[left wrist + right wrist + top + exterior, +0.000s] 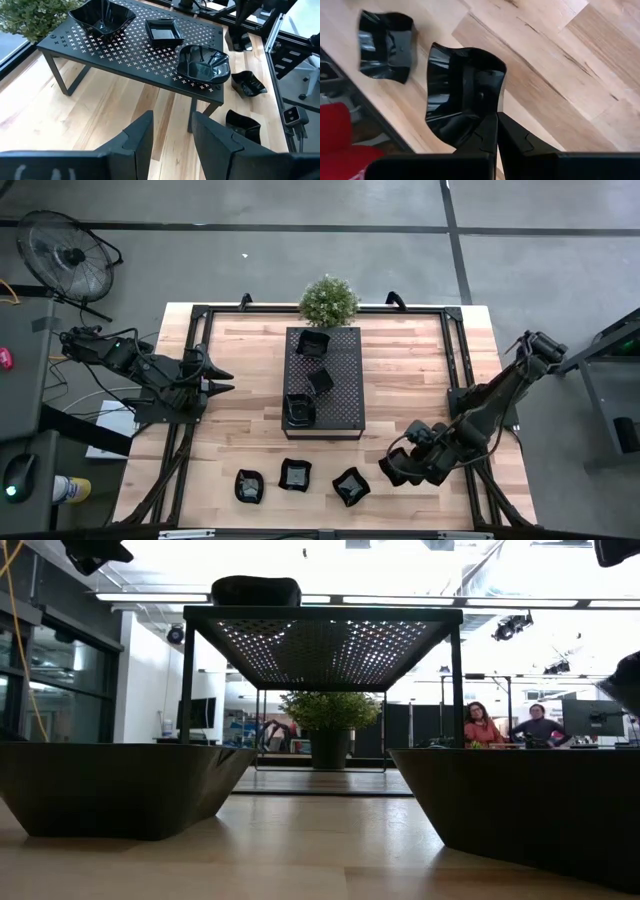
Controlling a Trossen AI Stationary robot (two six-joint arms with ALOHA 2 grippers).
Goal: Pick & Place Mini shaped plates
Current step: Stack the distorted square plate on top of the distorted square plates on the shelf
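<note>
A: Start at the left. What's there?

B: The left gripper hovers over the left part of the table, its fingers apart with nothing between them, pointing toward the perforated tray.

A: And the tray?

B: It stands on legs in the middle of the table, in front of a potted plant. Three mini shaped plates sit on it: a wavy one at the plant end, a small square one in the middle, a deeper one at the near end.

A: On the wood itself?

B: Three more in a row along the front edge: one at the left, one just right of it, one further right, none touching.

A: And the right side?

B: The right gripper is low near the front right, fingers pressed together on the rim of a wavy black plate, holding it tilted above the wood. The rightmost plate of the row lies close beside it.
</note>
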